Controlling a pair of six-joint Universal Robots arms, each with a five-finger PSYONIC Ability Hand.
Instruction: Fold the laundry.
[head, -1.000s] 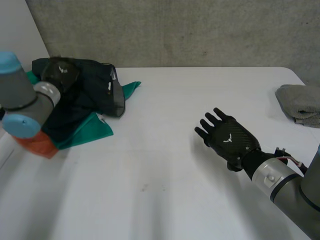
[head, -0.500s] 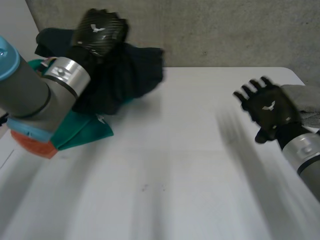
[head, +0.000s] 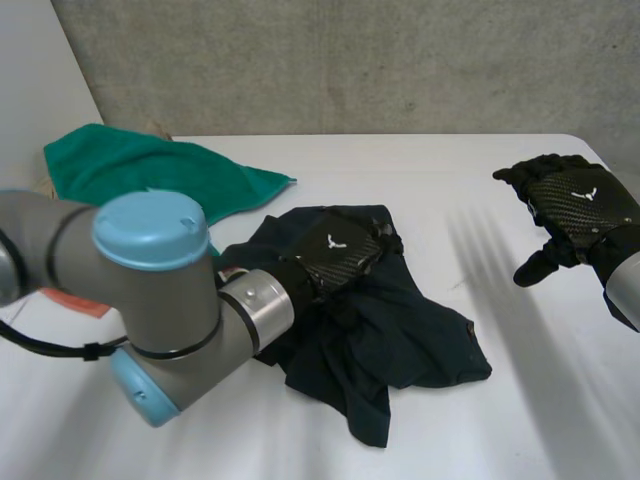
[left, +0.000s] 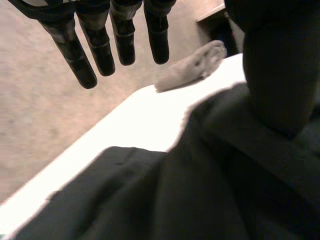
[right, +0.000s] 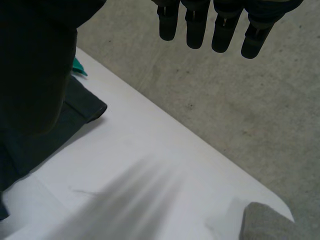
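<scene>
One dark garment (head: 420, 345) lies crumpled mid-tabletop (head: 520, 420), with the left hand (head: 335, 255) palm-down on it, fingers (left: 74, 54) straight and gripping nothing. Right hand (head: 580, 205) hovers at the right side, fingers (right: 193, 25) extended, empty. Farther back are a green cloth (head: 150, 170) at the left and a grey towel (right: 272, 222) at the tabletop's edge.

- We count one dark garment (head: 410, 340).
- We see one green cloth (head: 140, 170).
- We find one grey towel (left: 192, 67).
- We count two hands: the left hand (head: 335, 255) and the right hand (head: 575, 205).
- We see one table (head: 420, 170).
</scene>
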